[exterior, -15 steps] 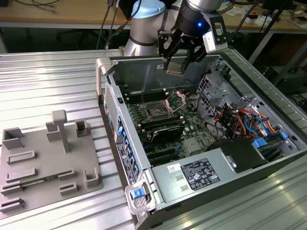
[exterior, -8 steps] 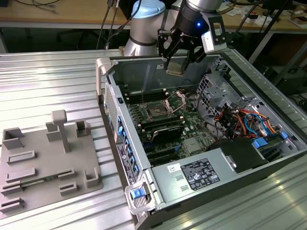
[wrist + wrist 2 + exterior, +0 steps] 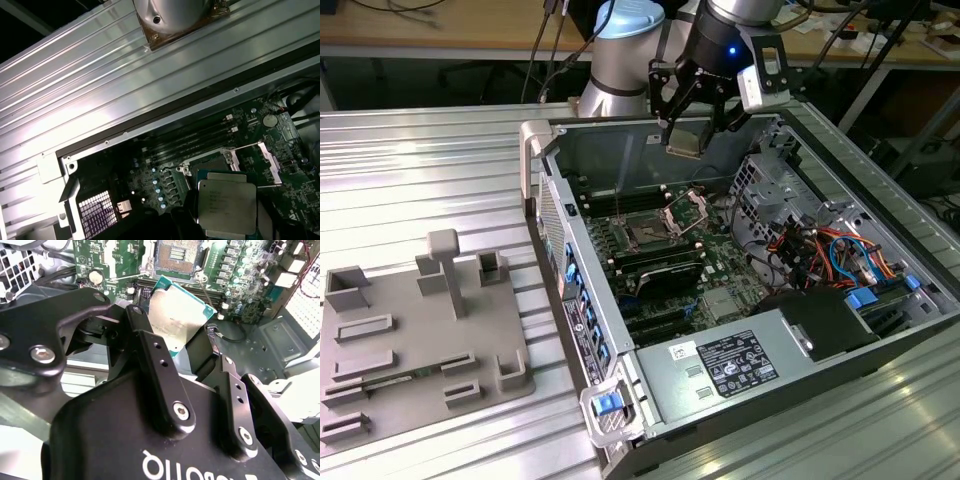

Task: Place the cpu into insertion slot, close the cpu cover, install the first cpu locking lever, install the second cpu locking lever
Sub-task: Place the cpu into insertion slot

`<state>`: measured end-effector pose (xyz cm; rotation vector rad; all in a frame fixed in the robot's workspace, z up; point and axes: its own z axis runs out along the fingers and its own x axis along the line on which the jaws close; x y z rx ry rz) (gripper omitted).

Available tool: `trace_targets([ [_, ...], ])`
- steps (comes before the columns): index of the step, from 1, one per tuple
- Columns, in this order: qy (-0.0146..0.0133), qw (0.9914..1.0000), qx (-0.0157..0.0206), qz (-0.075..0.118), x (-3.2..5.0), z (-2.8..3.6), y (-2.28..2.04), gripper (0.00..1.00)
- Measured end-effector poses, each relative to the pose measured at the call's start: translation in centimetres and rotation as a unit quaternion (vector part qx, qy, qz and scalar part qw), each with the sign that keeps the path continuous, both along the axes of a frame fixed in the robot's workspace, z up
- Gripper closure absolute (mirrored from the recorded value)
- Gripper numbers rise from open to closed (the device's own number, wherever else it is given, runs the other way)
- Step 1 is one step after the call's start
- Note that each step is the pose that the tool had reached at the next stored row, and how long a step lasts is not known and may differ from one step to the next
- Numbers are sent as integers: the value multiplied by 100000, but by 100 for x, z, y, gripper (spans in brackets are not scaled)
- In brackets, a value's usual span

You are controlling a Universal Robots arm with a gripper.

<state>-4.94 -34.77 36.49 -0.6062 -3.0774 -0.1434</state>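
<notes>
My gripper (image 3: pixel 687 138) hangs above the back of the open computer case, shut on the cpu (image 3: pixel 686 141). In the second wrist view the cpu (image 3: pixel 177 315) is a dull silver square on a green edge, clamped between the two black fingers (image 3: pixel 150 352). Below it lies the insertion slot (image 3: pixel 175 255), a dark socket with a silvery rim, uncovered. In the exterior view the slot (image 3: pixel 648 233) sits mid-board, with the cpu cover (image 3: pixel 686 208) tilted up beside it. The first wrist view shows the cpu (image 3: pixel 227 207) just off the slot (image 3: pixel 209 162) and the raised cover (image 3: pixel 267 160).
Black memory slots (image 3: pixel 660 265) run beside the socket. A drive cage with red and blue cables (image 3: pixel 825 250) fills the exterior view's right, and the power supply (image 3: pixel 740 362) lies at the front. A grey fixture plate (image 3: pixel 410 340) rests on the ribbed table outside the case wall (image 3: pixel 578 300).
</notes>
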Motion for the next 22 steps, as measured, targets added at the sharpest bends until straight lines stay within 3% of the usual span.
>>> trace_targets([
  [13, -3, 99909, 4, -4268, -6, -5, 0, 45],
  [22, -4, 99740, 4, -7200, -13, -6, 0, 45],
])
